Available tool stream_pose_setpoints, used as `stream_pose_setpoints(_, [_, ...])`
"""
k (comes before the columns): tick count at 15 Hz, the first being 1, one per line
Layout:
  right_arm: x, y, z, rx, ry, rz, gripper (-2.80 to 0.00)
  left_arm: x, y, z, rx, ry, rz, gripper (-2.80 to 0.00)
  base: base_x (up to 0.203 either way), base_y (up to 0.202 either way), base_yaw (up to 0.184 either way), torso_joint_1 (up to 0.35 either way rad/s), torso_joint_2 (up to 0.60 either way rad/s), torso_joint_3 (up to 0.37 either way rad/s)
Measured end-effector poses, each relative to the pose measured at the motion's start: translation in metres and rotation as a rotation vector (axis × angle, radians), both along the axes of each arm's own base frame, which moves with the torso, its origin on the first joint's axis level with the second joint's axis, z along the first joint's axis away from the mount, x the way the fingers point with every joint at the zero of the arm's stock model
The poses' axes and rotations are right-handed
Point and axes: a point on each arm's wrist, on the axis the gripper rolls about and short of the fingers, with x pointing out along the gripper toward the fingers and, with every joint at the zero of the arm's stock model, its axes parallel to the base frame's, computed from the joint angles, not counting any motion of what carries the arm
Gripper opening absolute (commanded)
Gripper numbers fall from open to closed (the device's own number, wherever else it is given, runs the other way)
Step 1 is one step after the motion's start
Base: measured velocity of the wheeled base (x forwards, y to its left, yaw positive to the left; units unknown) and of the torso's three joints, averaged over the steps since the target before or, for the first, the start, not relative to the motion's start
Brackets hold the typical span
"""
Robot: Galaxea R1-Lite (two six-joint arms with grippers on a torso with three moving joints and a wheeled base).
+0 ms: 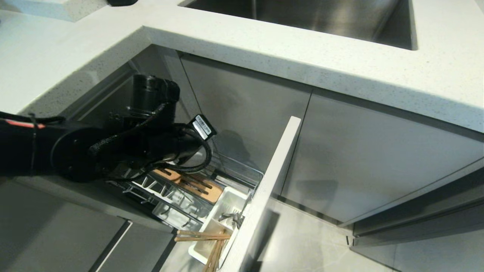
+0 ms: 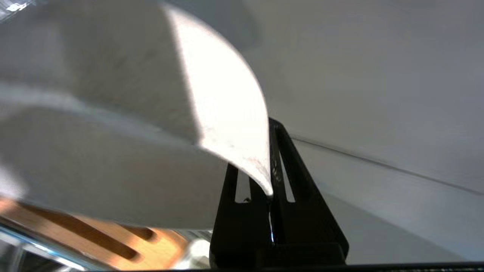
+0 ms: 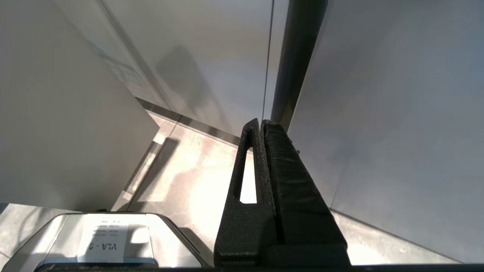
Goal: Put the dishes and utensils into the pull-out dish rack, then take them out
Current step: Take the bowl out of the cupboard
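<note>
Left arm [image 1: 75, 151]: reaches in under the bench, bent low over the back of the pull-out dish rack [image 1: 181, 196].
Left end effector [image 2: 270, 162]: clenched on the rim of the white bowl [image 2: 227, 113], above the wooden strip [image 2: 113, 241].
Right end effector [image 3: 262, 126]: clenched on nothing, beside the cabinet doors.
Chopsticks [image 1: 204, 236]: lying across the white caddy [image 1: 227, 206].
</note>
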Motion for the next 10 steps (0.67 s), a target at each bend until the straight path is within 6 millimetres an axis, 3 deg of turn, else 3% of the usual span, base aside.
stream_pose_setpoints(6, [0.000, 0.000, 0.000, 0.000, 0.000, 0.000, -2.80, -0.047, 0.022, 0.052, -0.103, -0.132, -0.071, -2.80, 0.000, 0.000, 0.000, 0.000, 0.00, 0.000])
stream_pose_setpoints(10, [0.000, 0.000, 0.000, 0.000, 0.000, 0.000, -2.80, -0.098, 0.041, 0.089, -0.149, -0.245, -0.139, -2.80, 0.000, 0.000, 0.000, 0.000, 0.00, 0.000])
